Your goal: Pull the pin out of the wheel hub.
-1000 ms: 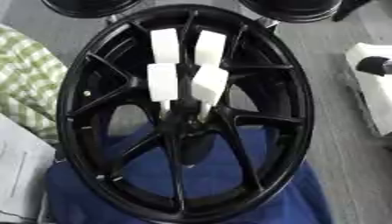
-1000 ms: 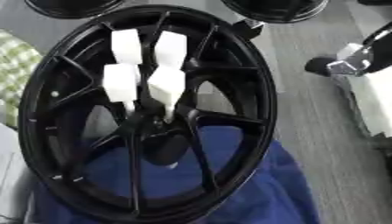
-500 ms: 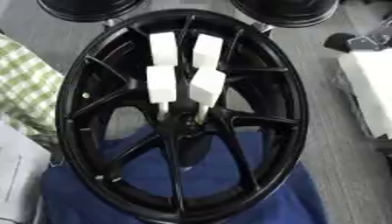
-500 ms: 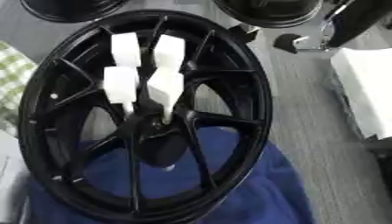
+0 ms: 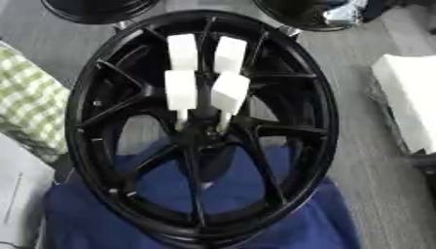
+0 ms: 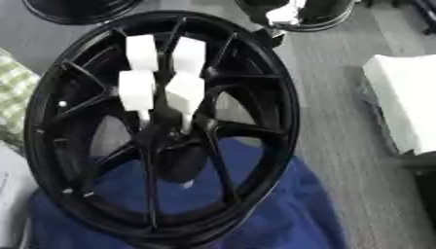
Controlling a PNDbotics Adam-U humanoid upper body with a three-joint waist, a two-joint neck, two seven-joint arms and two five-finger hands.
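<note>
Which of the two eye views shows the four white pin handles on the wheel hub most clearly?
The left eye view shows them best: the four white pin handles sit near the picture's middle, each block apart, and two thin stems run down to the wheel hub. The right eye view shows the same four, shifted left, with the stems less distinct.

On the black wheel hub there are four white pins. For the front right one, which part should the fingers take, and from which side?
Probably the wide white block at the top of the front right pin, not its thin stem, which enters the wheel hub between spokes. Come from above and the right: another pin stands close on its left, while the right side is free.
</note>
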